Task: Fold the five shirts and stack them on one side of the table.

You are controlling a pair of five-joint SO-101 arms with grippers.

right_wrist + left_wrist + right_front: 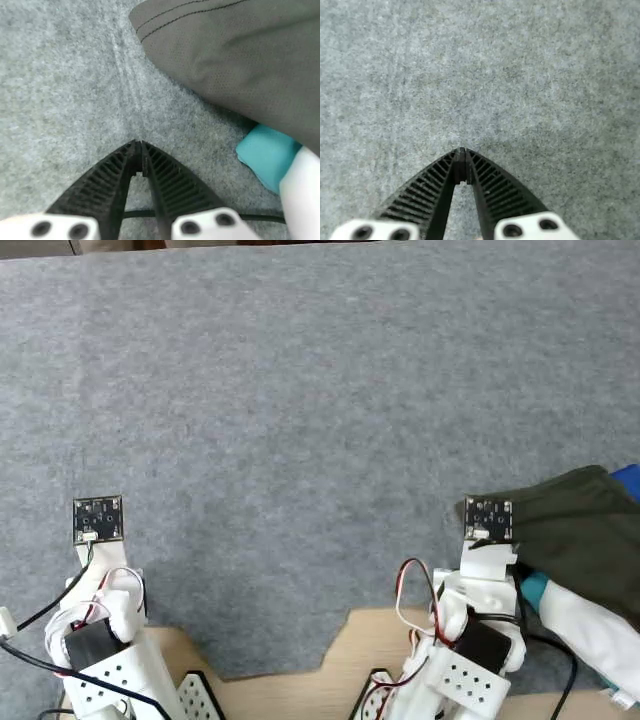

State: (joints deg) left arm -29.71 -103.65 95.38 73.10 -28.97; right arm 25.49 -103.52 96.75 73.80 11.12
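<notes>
While both arms sit at the near edge of the grey worktop (300, 420), the left tool (461, 167) and right tool (138, 150) are closed on nothing; the shirts (580, 540) lie heaped just beside the right tool.

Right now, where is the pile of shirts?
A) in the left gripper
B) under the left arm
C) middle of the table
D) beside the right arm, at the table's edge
D: the pile of shirts lies beside the right arm, a dark green shirt on top.
</notes>
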